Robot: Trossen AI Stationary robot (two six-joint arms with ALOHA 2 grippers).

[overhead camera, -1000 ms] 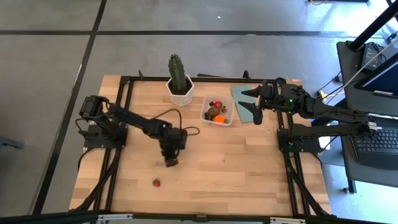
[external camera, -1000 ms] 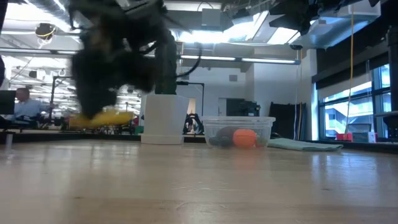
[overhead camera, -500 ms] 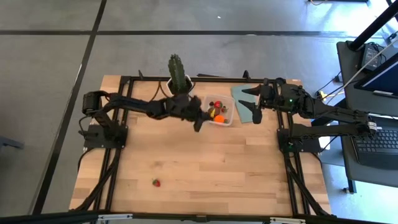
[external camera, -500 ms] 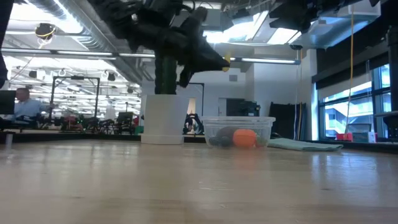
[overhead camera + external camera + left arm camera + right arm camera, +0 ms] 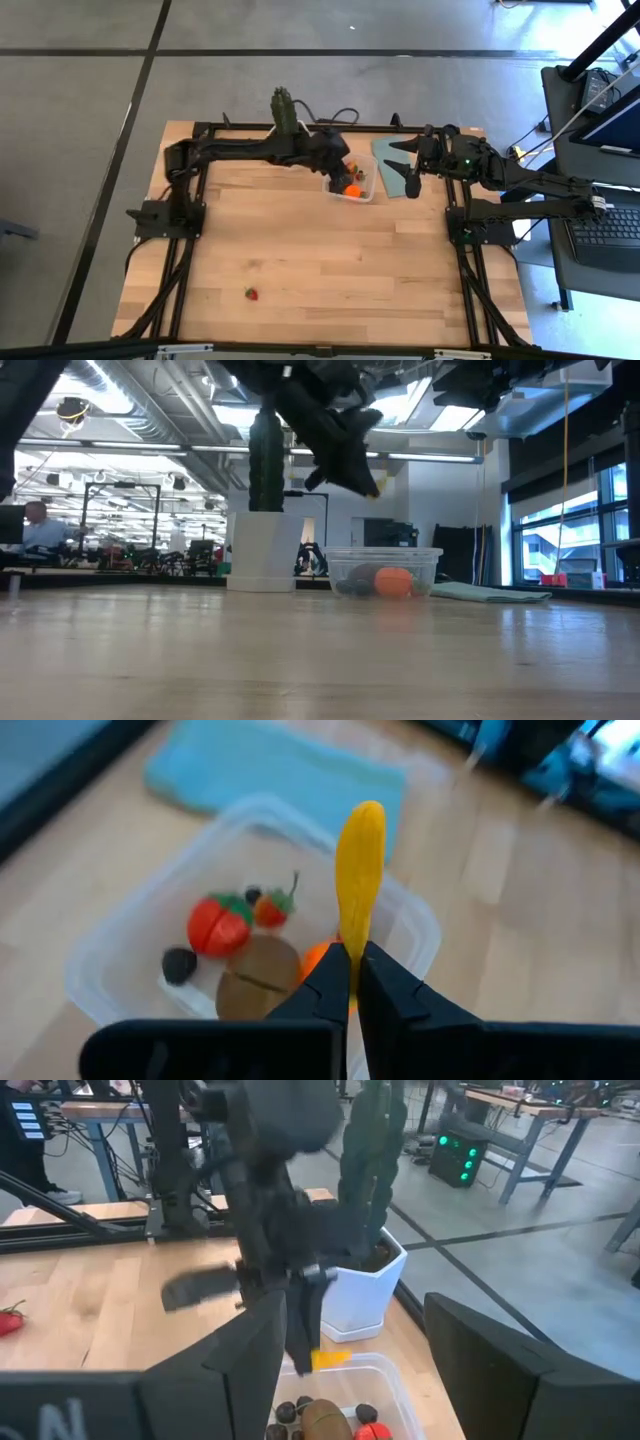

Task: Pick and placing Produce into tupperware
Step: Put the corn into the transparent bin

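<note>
Grey floor (image 5: 90, 120), ceiling lights (image 5: 230, 415), windows (image 5: 560, 530), perhaps distant workbenches (image 5: 130, 565).

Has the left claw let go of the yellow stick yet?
No, the left claw is shut on the yellow stick, holding it above the tupperware.

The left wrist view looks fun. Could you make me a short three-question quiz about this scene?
1. True or false: the left gripper is shut on the yellow stick.
2. Where is the stick now? A) lying on the table B) held over the tupperware C) resting on the blue lid
3. Fill in: one piece of produce still lies on the table, a red ____.

Key: 1 true; 2 B; 3 strawberry.
</note>
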